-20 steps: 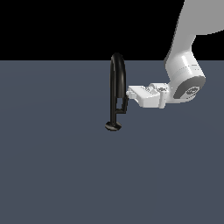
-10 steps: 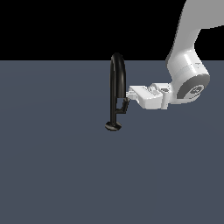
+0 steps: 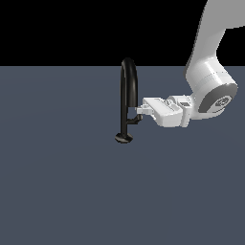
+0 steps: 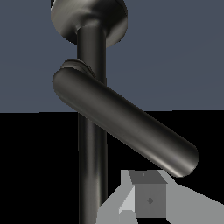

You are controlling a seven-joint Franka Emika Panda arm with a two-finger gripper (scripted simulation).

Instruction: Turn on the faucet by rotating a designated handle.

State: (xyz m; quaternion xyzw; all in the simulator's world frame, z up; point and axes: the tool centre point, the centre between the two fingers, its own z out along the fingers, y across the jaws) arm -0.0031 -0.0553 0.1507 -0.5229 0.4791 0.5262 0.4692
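Faucet (image 3: pixel 127 95) stands upright on the grey bench (image 3: pixel 57 191), near the middle of the exterior view, its flat round foot resting on the surface and its arched top reaching up against the black background. Low on the stem, the handle (image 3: pixel 134 120) branches off as a short black rod, slanting up toward the exterior view's right. The white arm comes in from that same side, bent at the wrist so that the pincer (image 3: pixel 140 110) lies roughly level, pointing at the faucet. Its tip sits just beside the stem and right above the handle's free end; whether it touches the rod cannot be told from this view.

In the wrist view the handle (image 4: pixel 127 124) crosses the stem (image 4: pixel 92 144) on a slant, joined at one end and rounded at the other. One pale finger (image 4: pixel 148 199) shows close to the rounded end. Whether the pincer is released or clenched cannot be told from either view.
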